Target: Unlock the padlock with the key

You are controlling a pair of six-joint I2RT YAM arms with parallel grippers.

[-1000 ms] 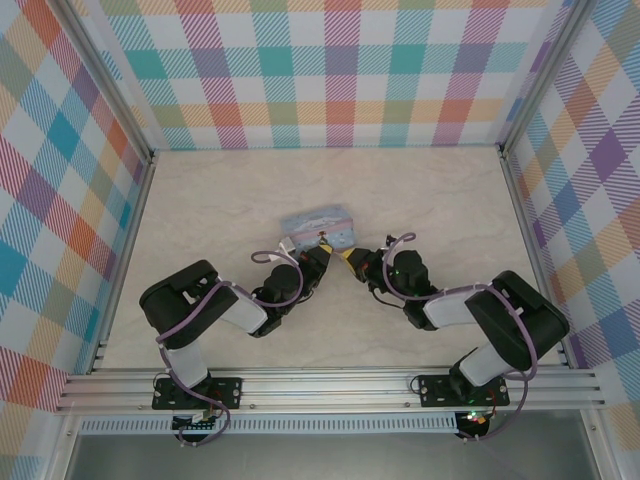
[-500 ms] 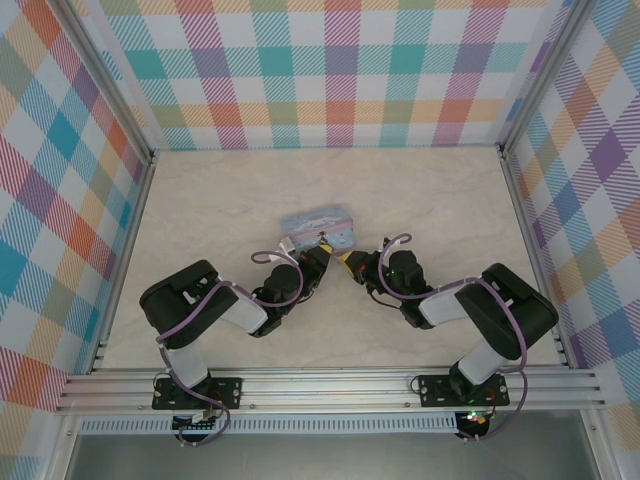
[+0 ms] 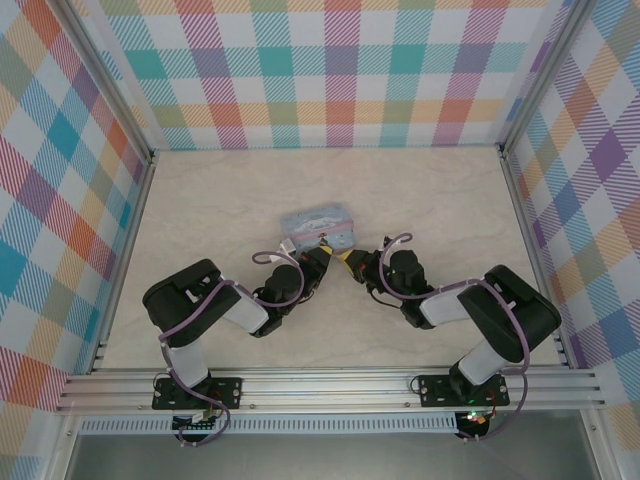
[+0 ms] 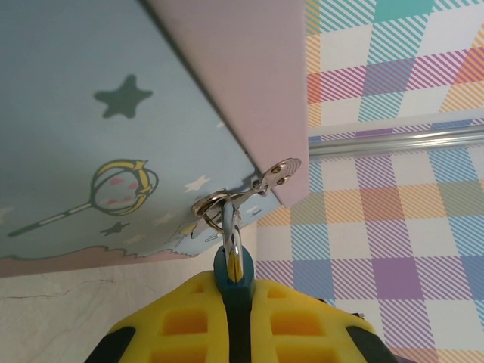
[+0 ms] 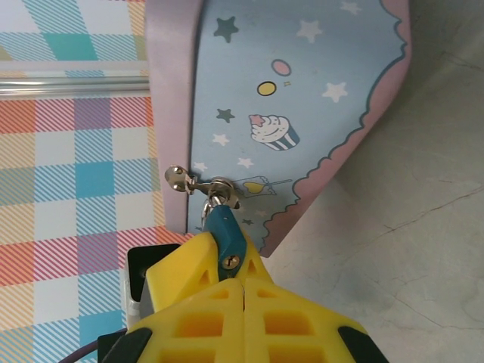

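The padlock (image 4: 232, 281) is small and teal, and its metal shackle (image 4: 233, 240) hangs through the hasp of the light-blue cartoon tin (image 4: 91, 113). My left gripper (image 4: 236, 302) is shut on the padlock body, with yellow fingers on both sides. In the right wrist view the padlock (image 5: 224, 234) shows its brass keyhole (image 5: 229, 262) facing my right gripper (image 5: 243, 283). That gripper's yellow fingers are pressed together just below the keyhole. The key is hidden. From above, both grippers (image 3: 318, 262) (image 3: 350, 262) meet at the tin's (image 3: 318, 226) near edge.
The tin lies on a pale marble-look tabletop (image 3: 220, 200) near its middle. Plaid walls (image 3: 330, 70) close off the back and both sides, and metal rails run along the near edge (image 3: 330, 385).
The right arm has edged slightly left toward the padlock. The left arm and the tin have stayed put.
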